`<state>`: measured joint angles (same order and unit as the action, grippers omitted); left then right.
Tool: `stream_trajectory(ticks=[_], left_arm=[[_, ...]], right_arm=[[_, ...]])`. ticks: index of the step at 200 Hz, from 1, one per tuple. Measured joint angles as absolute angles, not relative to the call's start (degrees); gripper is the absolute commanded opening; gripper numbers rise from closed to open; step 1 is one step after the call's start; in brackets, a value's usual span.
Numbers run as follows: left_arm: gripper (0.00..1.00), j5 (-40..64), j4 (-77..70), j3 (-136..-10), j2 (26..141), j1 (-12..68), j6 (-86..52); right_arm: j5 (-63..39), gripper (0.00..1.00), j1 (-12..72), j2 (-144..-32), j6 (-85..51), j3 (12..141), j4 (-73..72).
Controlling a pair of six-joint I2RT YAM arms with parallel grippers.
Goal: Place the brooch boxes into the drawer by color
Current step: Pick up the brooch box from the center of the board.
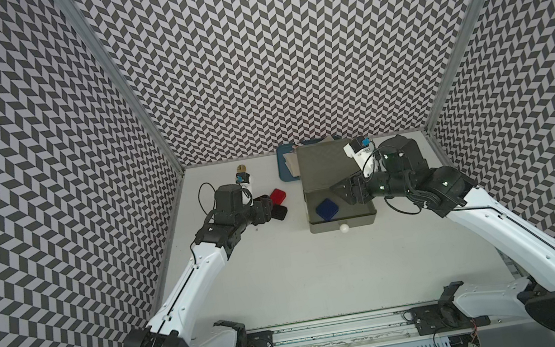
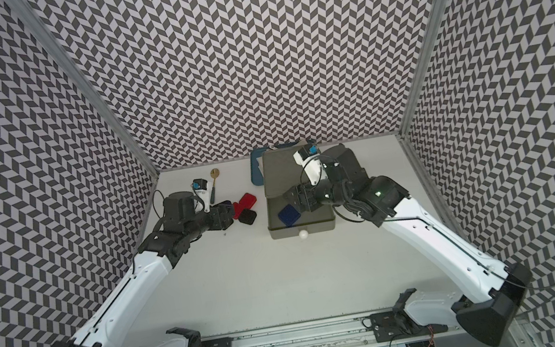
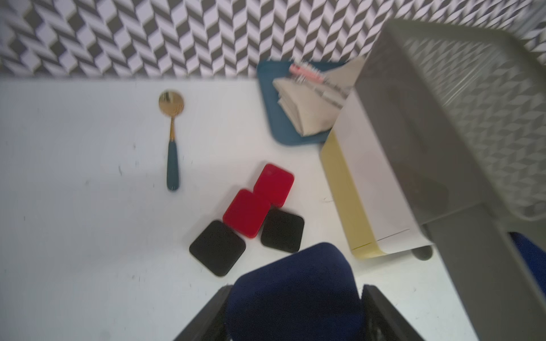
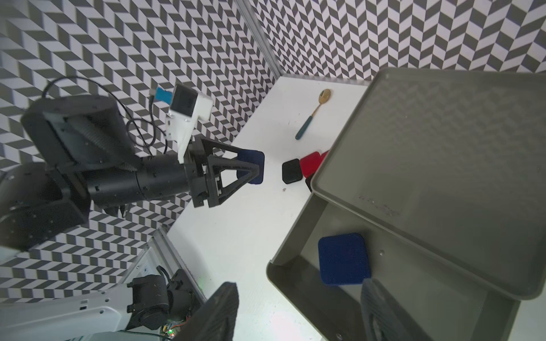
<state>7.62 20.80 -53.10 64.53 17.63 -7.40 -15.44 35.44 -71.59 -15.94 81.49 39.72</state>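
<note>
**Left gripper is holding one blue box; the other is lying in the open top drawer**

The left gripper point(image 3: 296, 295) is gripping a dark blue box point(image 3: 292, 271) between its two fingers. It is holding the box clear of the table point(image 1: 284, 275), above the loose boxes and apart from the drawer chest point(image 1: 324, 167).

The right gripper point(image 4: 298, 283) is hanging over the chest's grey top drawer point(image 1: 342, 223), jaws standing wide apart and gripping nothing. That drawer is standing pulled out toward the robot, with its white knob point(image 1: 343, 228) at the front. A second blue box point(image 4: 344, 258) is lying flat on the drawer floor, toward the side nearer the left arm. In the right wrist view one finger is showing right at this box's edge; whether it is touching cannot be told. The white tier point(image 3: 369, 177) and the yellow tier point(image 3: 339, 192) below are sitting pushed in.

Four boxes are waiting on the table between the left arm and the chest. A red box point(image 3: 273, 183), a second red box point(image 3: 246, 212), a black box point(image 3: 217, 248) and a second black box point(image 3: 282, 230) are lying in one tight cluster, touching one another.

Further back, a spoon point(image 3: 172, 159) is lying apart from them. A blue tray point(image 3: 283, 130) with folded paper is sitting behind the chest.
</note>
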Motion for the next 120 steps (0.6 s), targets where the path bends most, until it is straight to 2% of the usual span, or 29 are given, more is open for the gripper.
stream_trajectory(ticks=[53, 120], left_arm=[[0.67, 12.58, 13.39, -49.76, 50.89, 22.79, -0.62], [0.65, 6.26, 12.21, -52.49, 49.98, 36.82, 4.51]], right_arm=[[-21.04, 0.71, 35.68, -74.08, -15.57, 89.6, 39.64], [-25.82, 0.7, 37.85, -83.02, -15.49, 100.84, 42.5]])
